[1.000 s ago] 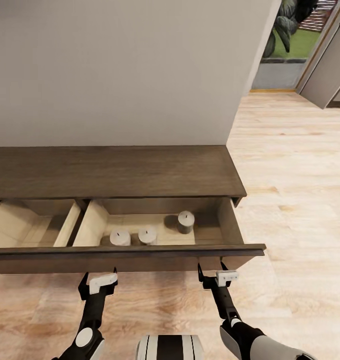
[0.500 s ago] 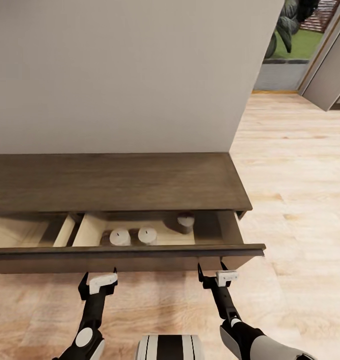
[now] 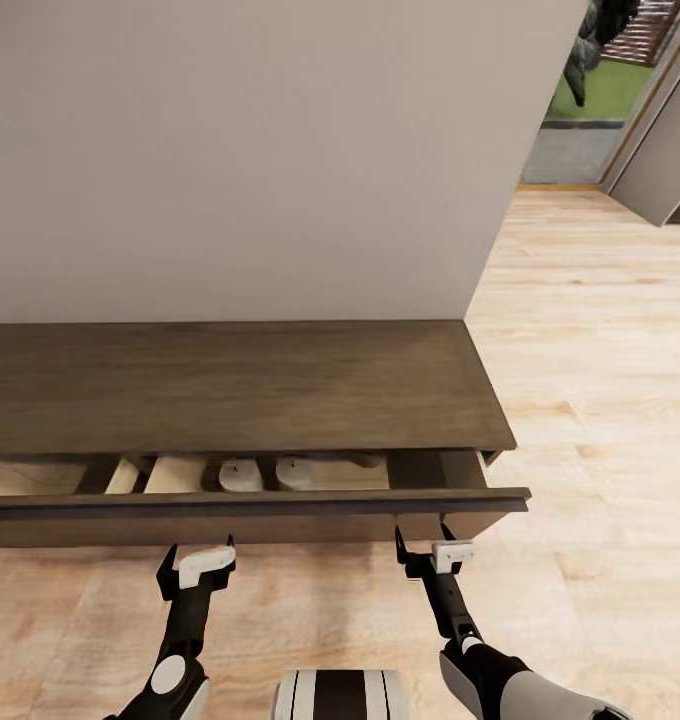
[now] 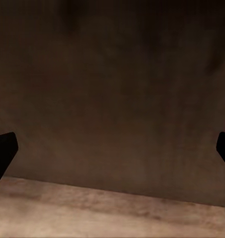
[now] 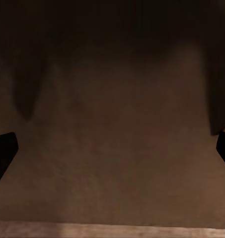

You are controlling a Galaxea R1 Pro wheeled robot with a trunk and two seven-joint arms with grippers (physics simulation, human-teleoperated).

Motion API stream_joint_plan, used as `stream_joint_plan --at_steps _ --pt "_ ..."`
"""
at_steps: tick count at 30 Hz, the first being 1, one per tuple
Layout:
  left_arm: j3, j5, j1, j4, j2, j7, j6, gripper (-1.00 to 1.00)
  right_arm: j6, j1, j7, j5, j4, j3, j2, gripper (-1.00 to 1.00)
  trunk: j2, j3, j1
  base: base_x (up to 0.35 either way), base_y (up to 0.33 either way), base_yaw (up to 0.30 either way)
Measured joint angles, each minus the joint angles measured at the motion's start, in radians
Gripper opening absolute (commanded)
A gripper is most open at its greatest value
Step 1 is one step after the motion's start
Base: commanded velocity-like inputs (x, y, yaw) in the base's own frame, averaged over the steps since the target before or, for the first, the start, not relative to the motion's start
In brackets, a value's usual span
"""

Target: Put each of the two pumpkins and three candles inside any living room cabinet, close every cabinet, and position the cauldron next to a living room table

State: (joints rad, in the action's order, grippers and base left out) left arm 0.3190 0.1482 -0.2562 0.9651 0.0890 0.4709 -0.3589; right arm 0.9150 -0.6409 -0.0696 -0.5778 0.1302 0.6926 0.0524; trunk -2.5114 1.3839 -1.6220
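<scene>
A long, low cabinet (image 3: pixel 230 385) of dark brown grained wood crossed the middle of the head view against a plain pale wall (image 3: pixel 250 150). Its pale-lined drawer (image 3: pixel 280 500) stood open only a narrow slit, where the tops of two off-white candles (image 3: pixel 242 474) showed just under the flat top. Light wooden floor (image 3: pixel 590 400) spread to the right. Below the drawer front, the left pincer (image 3: pixel 196 562) and the right pincer (image 3: pixel 422 550) sat close against it, black fingers spread wide, holding nothing.
</scene>
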Motion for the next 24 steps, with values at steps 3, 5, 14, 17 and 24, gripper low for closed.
stream_joint_plan --at_steps 3,5,14,17,24 --pt "0.0 -0.001 0.0 0.0 0.0 0.0 0.0 1.0 0.0 0.0 0.0 0.0 0.0 0.0 0.0 1.0 0.0 0.0 0.0 0.161 0.0 0.0" --pt "0.0 -0.001 0.0 0.0 0.0 0.0 0.0 1.0 -0.001 0.0 0.0 0.0 0.0 0.0 0.0 1.0 0.0 0.0 0.0 0.046 0.0 0.0" --pt "0.0 -0.001 0.0 0.0 0.0 0.0 -0.001 1.0 -0.001 0.0 0.001 0.0 0.0 0.0 0.0 1.0 0.0 0.0 0.0 0.087 0.0 0.0" --pt "0.0 -0.001 0.0 0.0 0.0 0.0 0.0 1.0 -0.001 0.0 0.001 0.0 0.0 0.0 0.0 1.0 0.0 0.0 0.0 0.105 0.0 0.0" --pt "0.0 -0.001 0.0 0.0 0.0 0.001 -0.002 1.0 -0.011 0.0 0.001 0.0 0.001 -0.002 0.001 1.0 0.0 0.0 0.0 0.066 0.0 0.0"
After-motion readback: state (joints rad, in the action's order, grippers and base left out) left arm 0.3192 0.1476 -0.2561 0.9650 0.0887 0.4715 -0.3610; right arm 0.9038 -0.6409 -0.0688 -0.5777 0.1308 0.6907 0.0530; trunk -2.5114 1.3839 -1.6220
